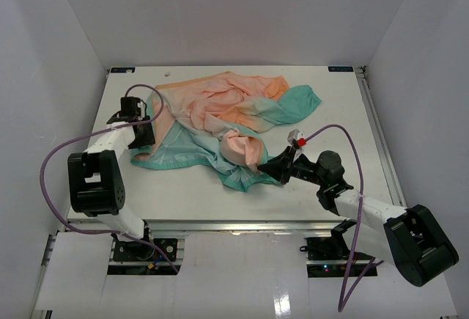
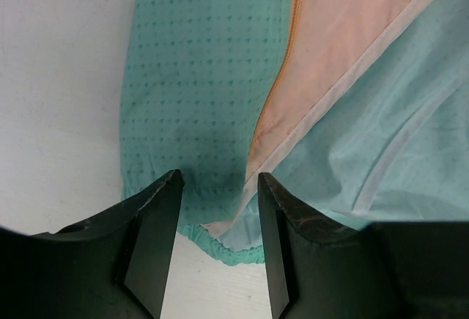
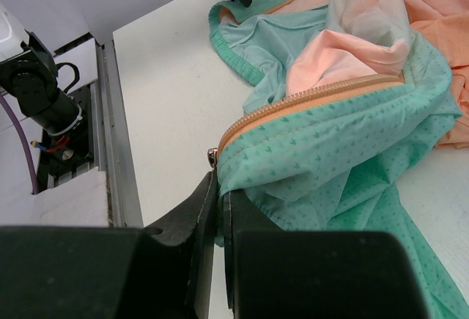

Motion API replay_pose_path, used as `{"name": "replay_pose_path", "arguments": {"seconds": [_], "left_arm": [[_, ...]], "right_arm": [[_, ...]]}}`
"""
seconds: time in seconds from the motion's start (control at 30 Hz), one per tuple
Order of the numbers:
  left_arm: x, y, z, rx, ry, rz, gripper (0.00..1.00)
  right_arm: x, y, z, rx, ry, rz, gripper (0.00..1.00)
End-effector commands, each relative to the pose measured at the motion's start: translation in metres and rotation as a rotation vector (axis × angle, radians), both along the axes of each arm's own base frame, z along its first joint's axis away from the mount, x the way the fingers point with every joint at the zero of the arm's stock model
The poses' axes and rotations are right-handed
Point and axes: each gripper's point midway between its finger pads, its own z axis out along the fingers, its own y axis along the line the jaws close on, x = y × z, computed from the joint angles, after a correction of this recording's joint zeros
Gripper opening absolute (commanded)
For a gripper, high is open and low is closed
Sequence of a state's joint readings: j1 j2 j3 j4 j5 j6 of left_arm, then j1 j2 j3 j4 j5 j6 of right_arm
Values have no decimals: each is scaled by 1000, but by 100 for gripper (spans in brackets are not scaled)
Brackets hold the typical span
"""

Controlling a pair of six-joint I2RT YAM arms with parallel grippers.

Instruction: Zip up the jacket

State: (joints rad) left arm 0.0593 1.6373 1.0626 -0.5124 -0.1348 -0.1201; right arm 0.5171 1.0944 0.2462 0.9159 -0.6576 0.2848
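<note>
The jacket (image 1: 227, 114) lies crumpled mid-table, peach-orange at the back and teal toward the front. My left gripper (image 1: 144, 143) hovers open over its left teal hem corner; in the left wrist view the gripper (image 2: 219, 180) straddles the elastic hem of the jacket (image 2: 198, 77), touching nothing, beside an orange zipper edge (image 2: 282, 70). My right gripper (image 1: 272, 166) is at the front lower fold. In the right wrist view this gripper (image 3: 220, 187) is shut on the teal fabric of the jacket (image 3: 330, 158), just below the silver slider (image 3: 212, 156) at the end of the orange zipper (image 3: 308, 99).
The white table (image 1: 183, 194) is enclosed by white walls on three sides. A metal rail (image 1: 377, 128) runs along its right edge. Purple cables (image 1: 55, 154) loop from both arms. The table's near edge (image 3: 110, 114) lies close to my right gripper.
</note>
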Motion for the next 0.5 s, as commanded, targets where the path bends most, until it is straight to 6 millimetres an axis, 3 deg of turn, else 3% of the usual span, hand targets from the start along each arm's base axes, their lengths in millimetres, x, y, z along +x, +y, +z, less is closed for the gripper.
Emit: {"name": "replay_pose_path", "arguments": {"seconds": [0.0,0.27,0.47], "left_arm": [[12,-10,-3,86,23,-48,56],[10,-11,-10,130,51,-31,50],[11,-5,-2,155,29,-4,47]], "right_arm": [[0,-1,9,20,-33,-9,8],[2,-2,4,10,-23,-21,8],[3,-3,4,9,-25,-30,8]]}}
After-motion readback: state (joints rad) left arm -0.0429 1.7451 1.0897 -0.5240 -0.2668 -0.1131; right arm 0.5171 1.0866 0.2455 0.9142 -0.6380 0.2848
